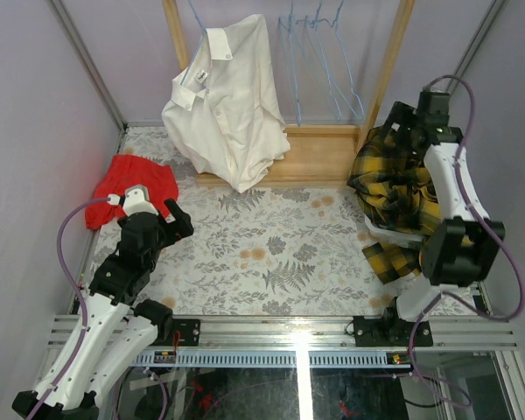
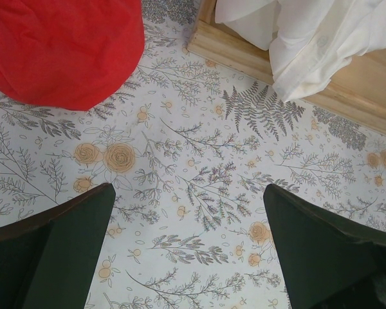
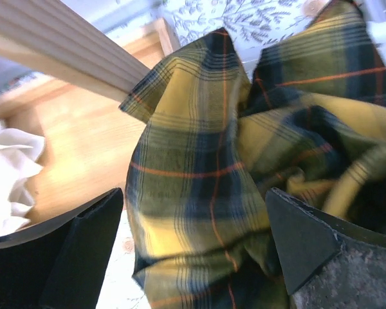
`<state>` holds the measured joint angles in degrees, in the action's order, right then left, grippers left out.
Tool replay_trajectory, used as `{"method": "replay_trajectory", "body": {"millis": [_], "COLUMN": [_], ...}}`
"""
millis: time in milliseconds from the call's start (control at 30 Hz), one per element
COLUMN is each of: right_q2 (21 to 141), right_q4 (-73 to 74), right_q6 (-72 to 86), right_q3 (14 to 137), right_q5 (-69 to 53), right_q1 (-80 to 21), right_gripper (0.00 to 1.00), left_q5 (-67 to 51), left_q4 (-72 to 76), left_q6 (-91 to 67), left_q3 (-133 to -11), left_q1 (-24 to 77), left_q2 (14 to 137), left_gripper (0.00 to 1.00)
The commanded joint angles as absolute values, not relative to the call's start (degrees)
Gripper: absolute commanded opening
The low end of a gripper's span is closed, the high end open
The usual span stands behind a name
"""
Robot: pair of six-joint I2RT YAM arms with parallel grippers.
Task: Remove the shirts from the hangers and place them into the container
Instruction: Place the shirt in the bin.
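right tool point(image 3: 193, 251) hangs with its fingers spread wide and holds nothing; the plaid shirt point(image 3: 199, 167) lies heaped directly under and between them, at the right side of the tabletop point(image 2: 193, 161), just beside the rack post point(image 1: 387, 61). the container under the heap is mostly hidden by cloth and arm, so i cannot tell how well the shirt sits in it. the one shirt on a hanger point(image 1: 195, 16) is the white shirt point(image 1: 227, 105), at the left end of the rack, with three bare hangers point(image 1: 319, 52) between it and the right tool. its long axis runs from the collar, up by the rail, down to a hem that drapes over the rack base. left tool point(image 2: 186, 251) is also wide open and empty, well above the tabletop next to the red cloth point(image 2: 64, 45). the hem lies ahead of it and to its right, so the left arm looks to have the clearer path, while the right tool would have to cross leftward past the post.
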<state>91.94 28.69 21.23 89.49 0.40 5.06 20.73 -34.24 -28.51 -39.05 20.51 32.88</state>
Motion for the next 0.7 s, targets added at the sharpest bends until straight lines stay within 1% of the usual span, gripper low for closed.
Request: {"method": "replay_trajectory", "body": {"millis": [0,133,200,267,300,433,467,500,533,600,633,667], "right_q2": [101.0,109.1,110.1,109.9,109.9,106.2,104.6,102.7,100.9,96.8,95.0,92.5], "right_q4": [31.3,35.3,34.3,31.7,31.7,29.3,28.0,26.9,26.2,24.2,23.8,24.2], "right_q6": [15.1,14.0,12.6,11.5,11.2,11.6,11.8,11.7,12.2,13.2,13.4,13.8], "right_q3": [98.7,105.4,105.0,101.9,101.1,97.2,96.1,95.2,94.8,92.5,92.0,92.0], "right_q5": [4.5,11.3,13.1,13.0,13.2,16.2,15.8,15.2,15.1,16.7,18.2,20.8], "right_q1": [0.1,-0.9,-1.4,-1.8,-1.8,-1.9,-1.9,-1.9,-1.9,-1.8,-1.8,-1.8], "right_gripper": [0.99,0.99,0.99,0.99,0.93,0.57,0.46,0.30,0.18,0.05,0.01,0.00], "left_q5": [20.6,20.9,21.1,21.3,21.3,20.9,20.8,20.8,20.7,20.7,20.7,20.8], "left_q4": [-31.6,-32.0,-32.2,-32.0,-31.7,-31.8,-31.8,-31.8,-31.7,-31.7,-31.8,-31.9], "left_q6": [-28.3,-28.4,-28.5,-28.5,-28.5,-28.3,-28.3,-28.3,-28.2,-28.2,-28.2,-28.2], "left_q3": [-38.8,-38.8,-38.8,-38.6,-38.6,-38.8,-38.8,-38.8,-38.9,-38.8,-38.8,-38.8], "left_q1": [20.3,20.4,20.3,20.3,20.2,20.2,20.3,20.3,20.2,20.3,20.3,20.2], "left_q2": [32.7,32.6,32.5,32.4,32.4,33.1,33.2,33.3,33.3,33.2,33.2,33.1], "left_gripper": [1.00,1.00,1.00,1.00,1.00,1.00,1.00,1.00,1.00,1.00,1.00,1.00]}}
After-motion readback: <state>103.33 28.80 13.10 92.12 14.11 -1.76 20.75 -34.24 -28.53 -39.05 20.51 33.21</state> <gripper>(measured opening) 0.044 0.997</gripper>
